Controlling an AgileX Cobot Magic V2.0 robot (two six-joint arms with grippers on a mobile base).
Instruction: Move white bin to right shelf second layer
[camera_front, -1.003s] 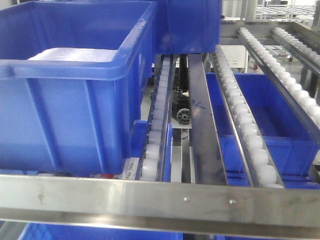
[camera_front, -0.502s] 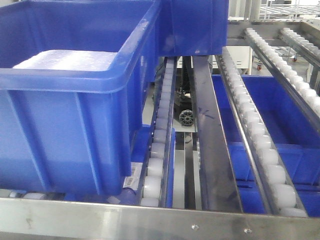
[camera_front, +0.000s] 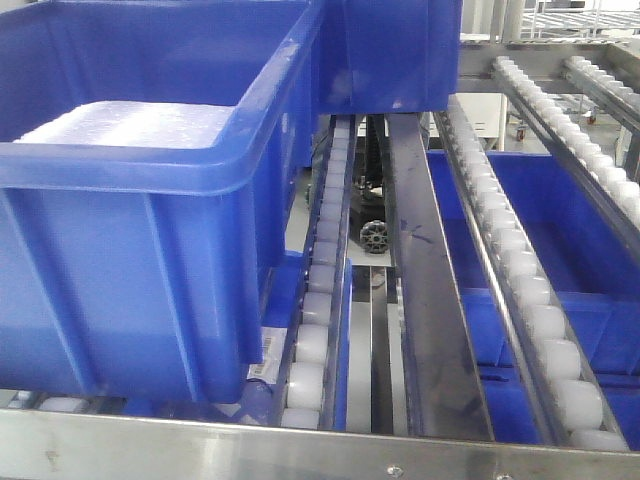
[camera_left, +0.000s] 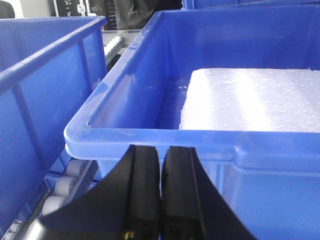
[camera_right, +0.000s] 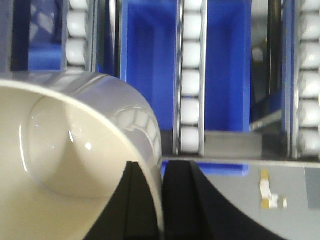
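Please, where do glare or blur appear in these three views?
Front view: soft overall, glare on the crate rim. Left wrist view: the foam is washed out, the tool dark and blurred. Right wrist view: the bin reflects the rollers; its near rim is blurred.

A warehouse: steel flow racks with white rollers (camera_front: 520, 300) carry blue crates (camera_front: 130, 250).

- Glossy cream-white bin (camera_right: 65, 150), lower left of the right wrist view, mirroring the roller rows.
- Black fingers (camera_right: 145, 205) at its rim.
- Saturated blue ribbed crate (camera_front: 150, 240), left of the front view, holding a speckled white foam slab (camera_front: 140, 125).
- White rollers (camera_front: 520, 290) in silver-grey steel tracks.
- Brushed silver front rail (camera_front: 300, 455) with rivets.
- Black fingers (camera_left: 145, 195) in the left wrist view.
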